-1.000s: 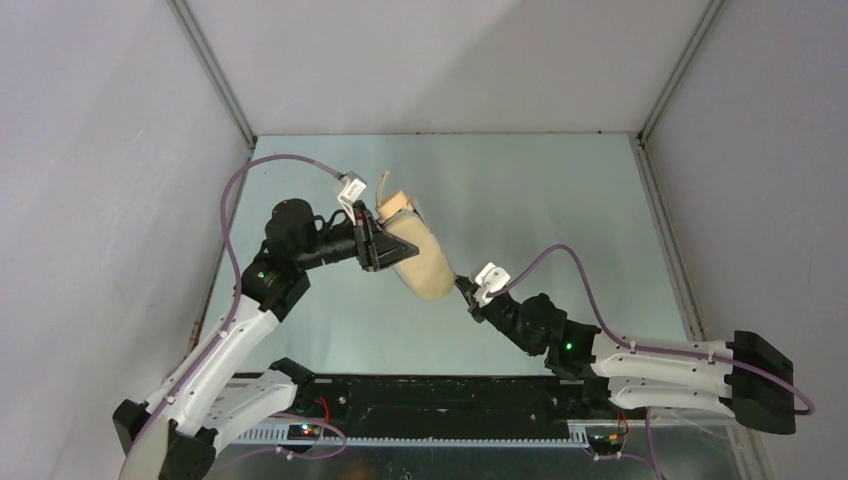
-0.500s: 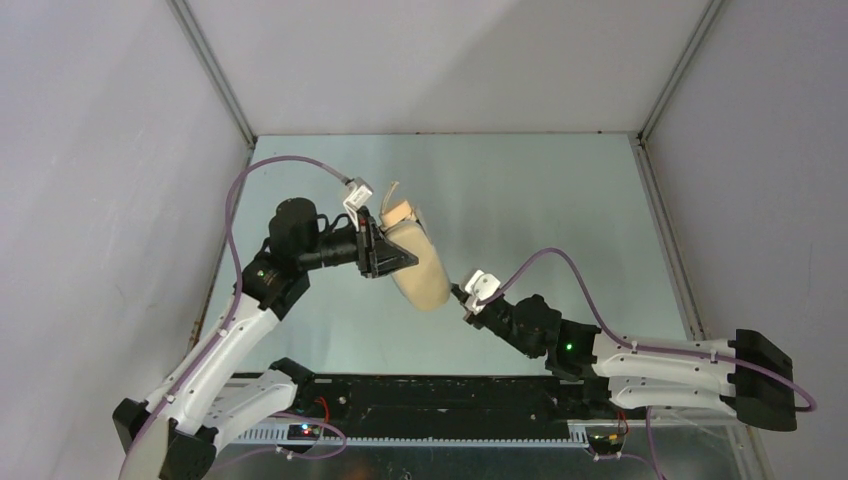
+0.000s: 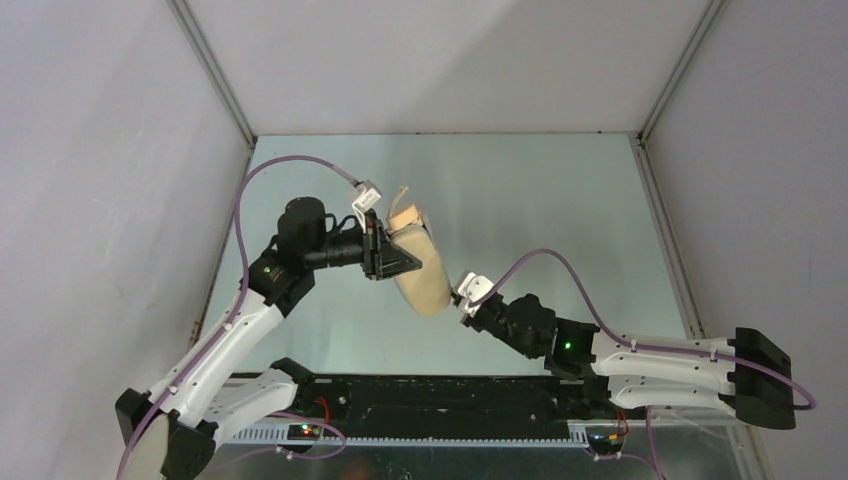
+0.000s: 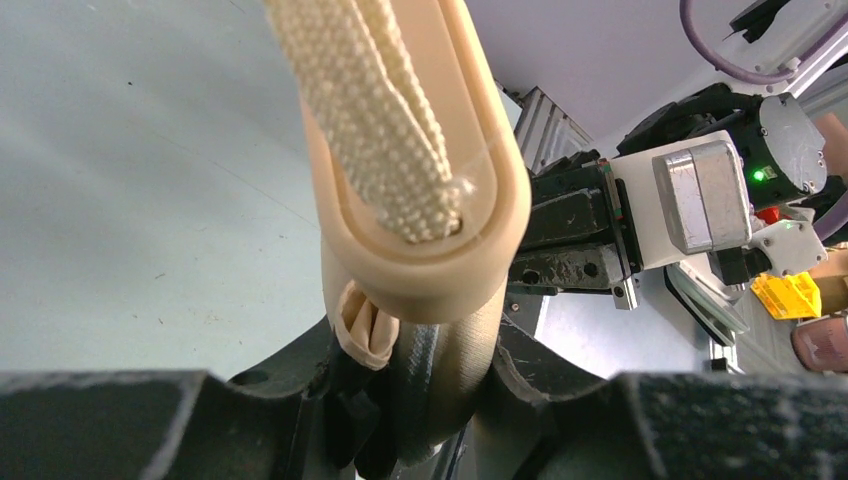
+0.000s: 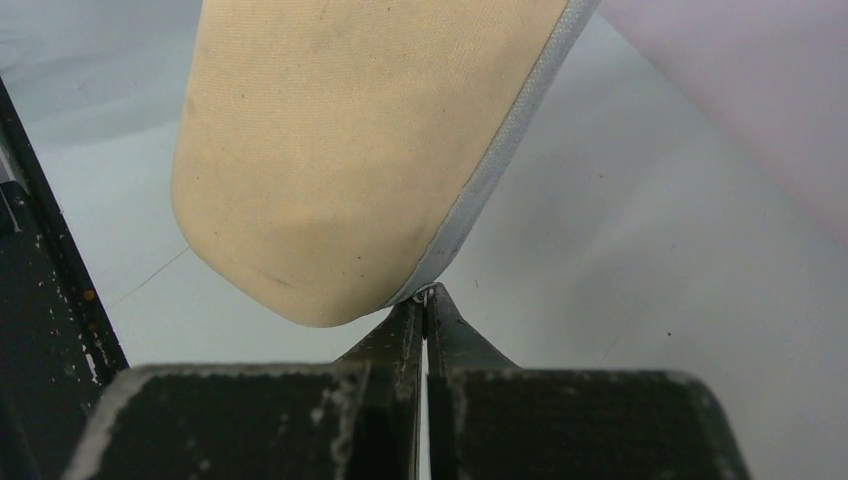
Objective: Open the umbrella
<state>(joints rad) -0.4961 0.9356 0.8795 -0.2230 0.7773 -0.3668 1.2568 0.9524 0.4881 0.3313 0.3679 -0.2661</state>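
From the top camera, the umbrella [image 3: 422, 282] is seen folded, just left of the frame's centre, apparently raised clear of the table [image 3: 570, 200]. Its beige handle [image 3: 405, 215] is pointed toward the back wall, and its rounded end slants toward the lower right. The left gripper [image 3: 392, 262] is clamped across the bundle just below the handle. The right gripper [image 3: 462, 297] is found at the umbrella's lower tip, jaws pressed together.

Over to the left wrist: the handle is planted in the middle of the frame, and a woven wrist cord [image 4: 372, 110] runs from its end to the top edge. Below it, the rolled fabric is squeezed between the two fingers, so a firm grasp is confirmed. The right arm [image 4: 690, 195] is caught at the right edge.

Right wrist now: tan cloth is spread over the upper half, bordered by a grey edging [image 5: 500, 160]. The fingertips are closed to nothing right at that edging's lowest point. Whether a sliver of it is pinched cannot be told.

A light thing is judged here, soft and yielding in the cloth, stiff only at handle and shaft. The fabric is likely to slide and bunch under a pinch. The hard handle is best taken for one hold and the shaft's far end for the pull.
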